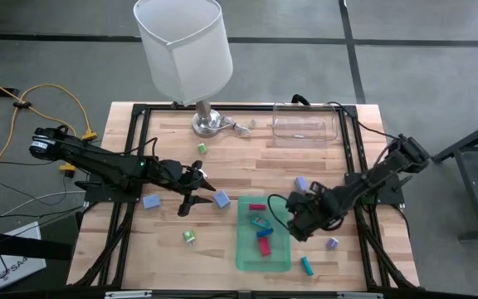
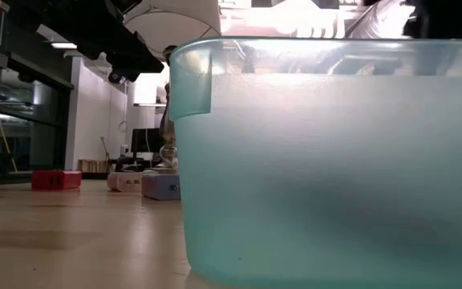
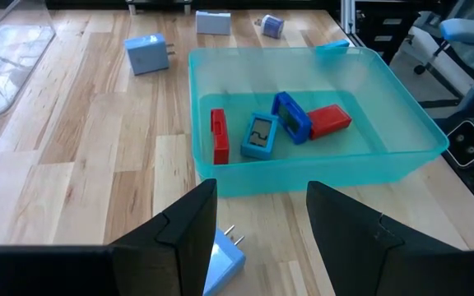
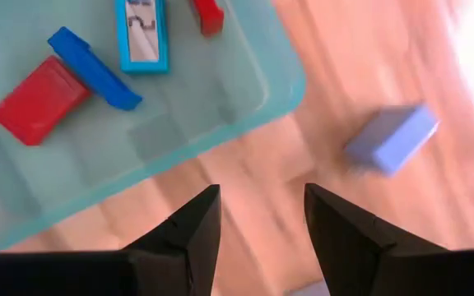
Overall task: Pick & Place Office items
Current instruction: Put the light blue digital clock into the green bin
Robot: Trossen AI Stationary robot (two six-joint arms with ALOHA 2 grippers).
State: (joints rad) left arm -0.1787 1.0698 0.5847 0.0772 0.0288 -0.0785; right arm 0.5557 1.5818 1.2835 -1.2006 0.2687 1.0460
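The office items are small coloured blocks and sticks. Four lie inside the green tray [image 1: 243,253] near the table's near edge: a red stick [image 3: 219,136], a teal piece with a pale face [image 3: 260,136], a blue block [image 3: 291,116] and a red block [image 3: 329,120]. Loose on the wooden table [image 1: 247,162] are a pale blue plug block [image 1: 221,198] just left of the tray's far corner, another pale blue block [image 1: 151,201] farther left, a green piece [image 1: 189,238] left of the tray, a second green piece [image 1: 202,149] near the lamp [image 1: 185,54], a lavender block [image 1: 301,183] right of the tray, a purple piece [image 1: 333,243] and a teal stick [image 1: 307,266] by the near right corner.

The left gripper [image 1: 191,197] reaches in from the left, well above the table, its fingers parted and empty; the plug block lies below its fingertips, not touching them. The right gripper [image 1: 293,226] comes in from the right and hangs at the tray's right rim, fingers parted with nothing between them.

The clear container [image 1: 304,123] stands at the far edge, right of the lamp. Bare wood lies open between the lamp and the tray and along the near left.
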